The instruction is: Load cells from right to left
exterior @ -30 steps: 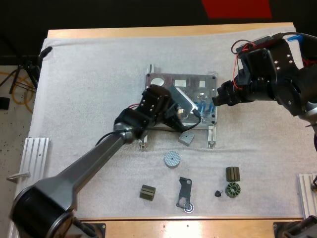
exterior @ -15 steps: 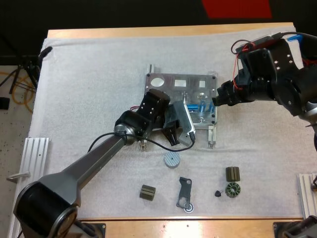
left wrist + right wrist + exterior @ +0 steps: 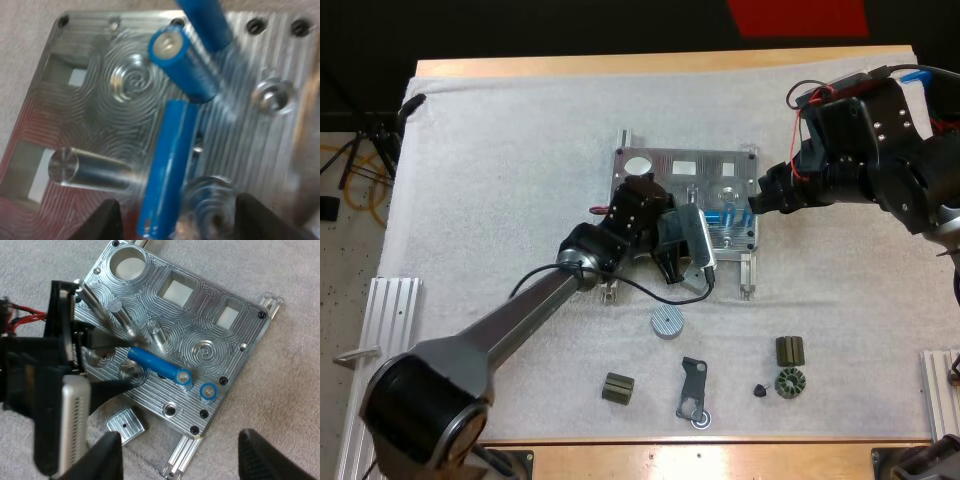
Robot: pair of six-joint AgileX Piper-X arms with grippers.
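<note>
Left gripper (image 3: pixel 178 210): released, its black fingers (image 3: pixel 107 222) spread wide, low over the near right part of the metal plate (image 3: pixel 665 165).
Cell at the left gripper: a long blue cylinder (image 3: pixel 167 165) runs aslant over the plate with its near end in the gap between the fingers. It touches neither finger, and whether it sits in a seat cannot be told.
Other cells: a second blue cylinder (image 3: pixel 187 62) and a third blue cylinder (image 3: pixel 202 20) are just beyond the first. In the right wrist view they show their capped ends up, side by side near the plate's right end.
Pin: a bright metal pin (image 3: pixel 90 167) juts from the plate just beside the long cylinder.
Right gripper (image 3: pixel 180 440): released, fingers apart with nothing between them, held at the right edge of the plate, well apart from the left gripper.
Plate: flat at the middle of the white mat (image 3: pixel 500 180) on the wooden table (image 3: pixel 650 64), with a round hole and square cut-outs along its far side.
Grey block (image 3: pixel 125 426): on the mat just beside the plate's near edge.
Loose parts: nearer the camera lie a ribbed disc (image 3: pixel 666 321), a dark bracket (image 3: pixel 692 390), an olive block (image 3: pixel 617 388), a second olive block (image 3: pixel 790 350) and a toothed ring (image 3: pixel 790 382).
</note>
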